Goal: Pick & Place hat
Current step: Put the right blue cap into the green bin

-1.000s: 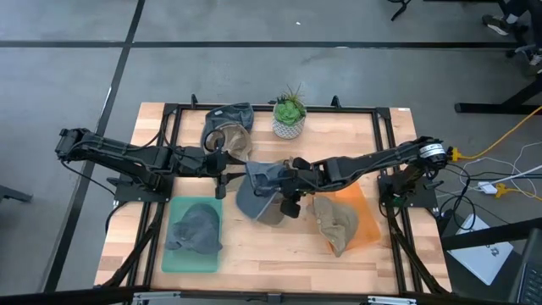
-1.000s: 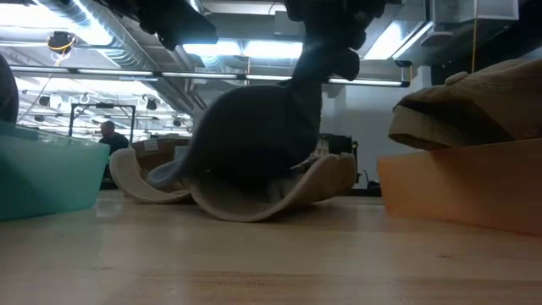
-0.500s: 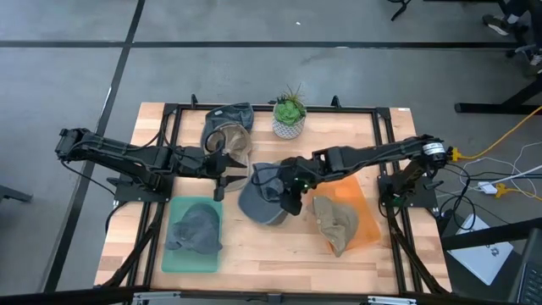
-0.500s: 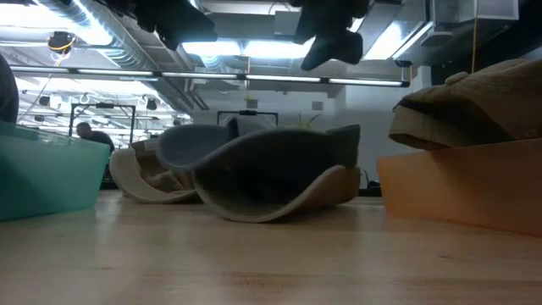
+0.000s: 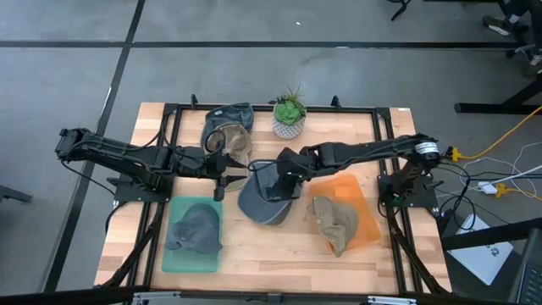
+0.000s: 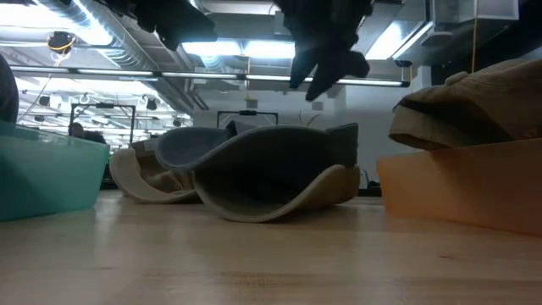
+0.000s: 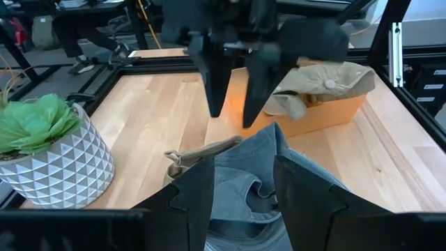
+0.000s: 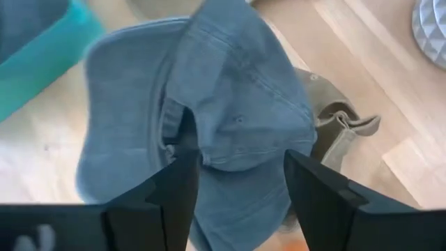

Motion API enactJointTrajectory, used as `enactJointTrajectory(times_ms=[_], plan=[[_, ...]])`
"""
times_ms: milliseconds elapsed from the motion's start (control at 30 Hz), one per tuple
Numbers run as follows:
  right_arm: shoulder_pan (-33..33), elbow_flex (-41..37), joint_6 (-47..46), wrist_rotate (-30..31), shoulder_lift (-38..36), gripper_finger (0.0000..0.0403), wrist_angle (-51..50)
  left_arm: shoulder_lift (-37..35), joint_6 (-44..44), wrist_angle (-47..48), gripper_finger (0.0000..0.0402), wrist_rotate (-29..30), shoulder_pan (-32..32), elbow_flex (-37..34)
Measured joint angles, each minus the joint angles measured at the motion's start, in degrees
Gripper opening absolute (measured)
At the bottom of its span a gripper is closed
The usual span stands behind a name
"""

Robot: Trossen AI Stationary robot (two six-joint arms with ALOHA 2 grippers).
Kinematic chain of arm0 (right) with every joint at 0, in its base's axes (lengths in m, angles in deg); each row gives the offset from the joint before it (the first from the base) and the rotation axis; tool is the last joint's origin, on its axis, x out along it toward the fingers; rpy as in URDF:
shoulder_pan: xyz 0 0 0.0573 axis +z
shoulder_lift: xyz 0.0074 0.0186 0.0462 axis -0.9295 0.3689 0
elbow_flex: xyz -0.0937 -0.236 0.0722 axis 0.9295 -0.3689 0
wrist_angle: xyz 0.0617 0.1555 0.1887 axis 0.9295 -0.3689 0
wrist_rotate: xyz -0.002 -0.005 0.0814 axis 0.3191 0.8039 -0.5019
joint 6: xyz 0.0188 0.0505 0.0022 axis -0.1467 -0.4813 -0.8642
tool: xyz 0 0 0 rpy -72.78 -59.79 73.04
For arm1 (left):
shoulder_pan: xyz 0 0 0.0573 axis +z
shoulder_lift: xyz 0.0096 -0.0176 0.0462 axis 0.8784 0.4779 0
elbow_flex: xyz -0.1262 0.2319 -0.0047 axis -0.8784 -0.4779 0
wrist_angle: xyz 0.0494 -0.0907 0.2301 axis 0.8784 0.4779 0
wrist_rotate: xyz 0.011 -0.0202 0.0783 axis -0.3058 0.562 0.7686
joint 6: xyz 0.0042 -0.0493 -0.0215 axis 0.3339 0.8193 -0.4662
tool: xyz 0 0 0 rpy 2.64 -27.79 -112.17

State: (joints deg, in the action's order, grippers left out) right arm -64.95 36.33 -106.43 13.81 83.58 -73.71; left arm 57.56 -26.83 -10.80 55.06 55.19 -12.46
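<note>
The right tool [image 5: 284, 175] hung above the middle of the counter [image 5: 254, 246] with its 2 fingers apart and nothing between them. Directly beneath it lay the blue-grey hat [image 5: 264, 196], crumpled, resting on a tan cap between the teal tray [image 5: 169, 258] and the orange tray [image 5: 366, 222], touching neither. In the low view the tool [image 6: 326, 59] stood clear of the cap's top [image 6: 271, 169], so the 2 were apart, not in contact.

Judging by that gap, the step in hand was either a fresh approach or a release; the pictures alone could not settle which. Done well, a grasp would call for descending straight onto the raised fold of the crown, seen in the right wrist view [image 8: 237, 104], pinching cloth rather than the stiff brim, and lifting only once the fabric was firmly caught.

The left tool [image 5: 225, 163] waited just beside the hat, its fingers [image 7: 191, 195] spread and empty, near the potted plant [image 5: 290, 116].
</note>
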Motion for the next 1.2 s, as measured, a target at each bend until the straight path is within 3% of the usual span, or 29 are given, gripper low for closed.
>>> enactJointTrajectory(times_ms=[367, 867, 1200], plan=[[-3.75, 0.00, 0.16, -1.06, 6.25, 0.0203, -4.32, 0.00, -0.65, 0.02, 0.0143, 0.02, 0.00, 0.00], [-6.63, 0.00, 4.64, -1.16, 12.72, 0.0235, -2.97, 0.01, -0.99, 1.20, 0.0143, 0.03, 0.00, -0.04], [-8.30, -0.02, 9.39, -5.29, 14.46, 0.0236, 0.31, 0.00, -1.03, 1.51, 0.0143, 0.05, 0.02, -0.02]])
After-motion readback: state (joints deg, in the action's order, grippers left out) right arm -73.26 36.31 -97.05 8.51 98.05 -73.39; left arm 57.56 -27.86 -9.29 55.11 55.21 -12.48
